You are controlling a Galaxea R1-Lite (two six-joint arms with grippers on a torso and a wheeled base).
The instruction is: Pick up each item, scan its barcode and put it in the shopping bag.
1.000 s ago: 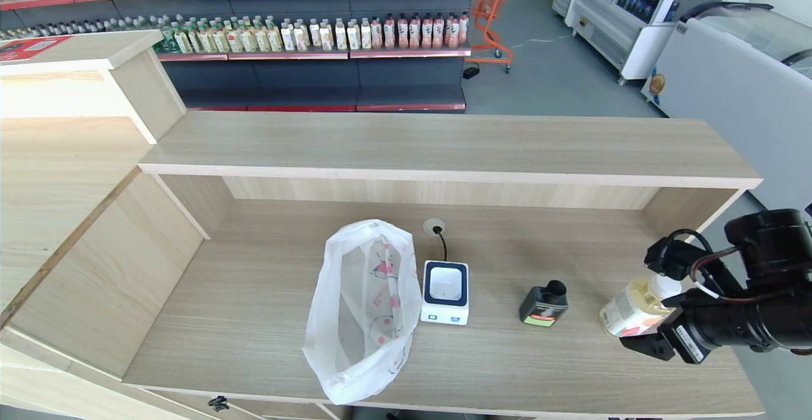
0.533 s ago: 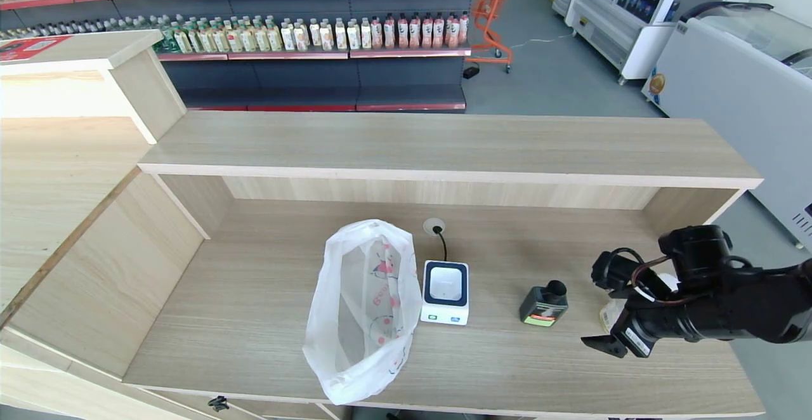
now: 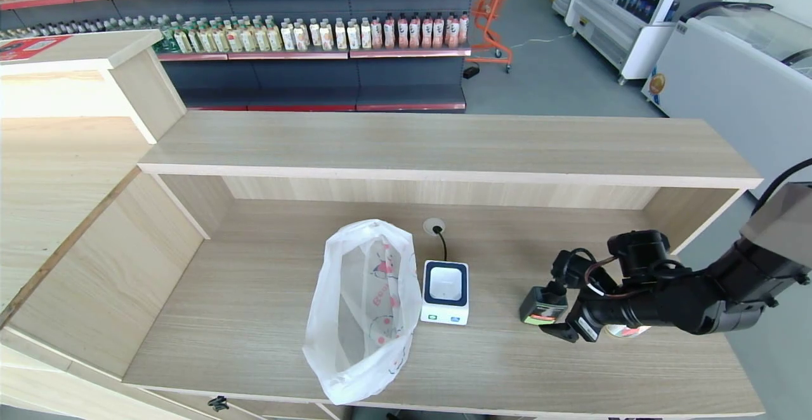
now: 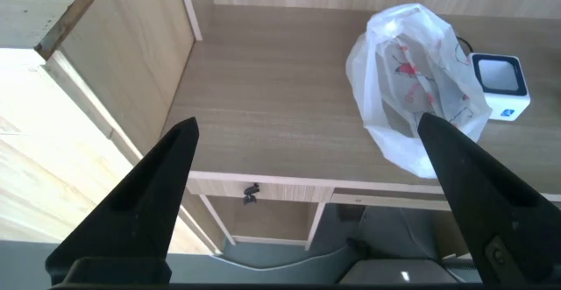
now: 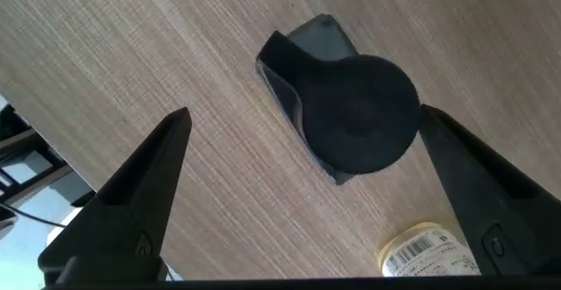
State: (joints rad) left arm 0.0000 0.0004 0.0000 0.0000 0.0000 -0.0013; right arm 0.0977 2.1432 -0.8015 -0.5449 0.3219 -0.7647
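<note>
Nothing can be read. Right of the scanner (image 3: 445, 292), a pale bottle (image 3: 625, 330) carries a barcode (image 5: 414, 252), its digits too small to make out. Left of the scanner, the bag (image 3: 361, 309) bears red print, too blurred to read.

The scanner (image 3: 445, 292) sits on the counter (image 3: 254, 318) with the shopping bag (image 3: 361, 309) against its left side. Right of the scanner are 2 bottles: the nearer bottle (image 3: 542, 306) stands clear of it, the farther bottle (image 5: 429, 251) lies beyond that one
</note>
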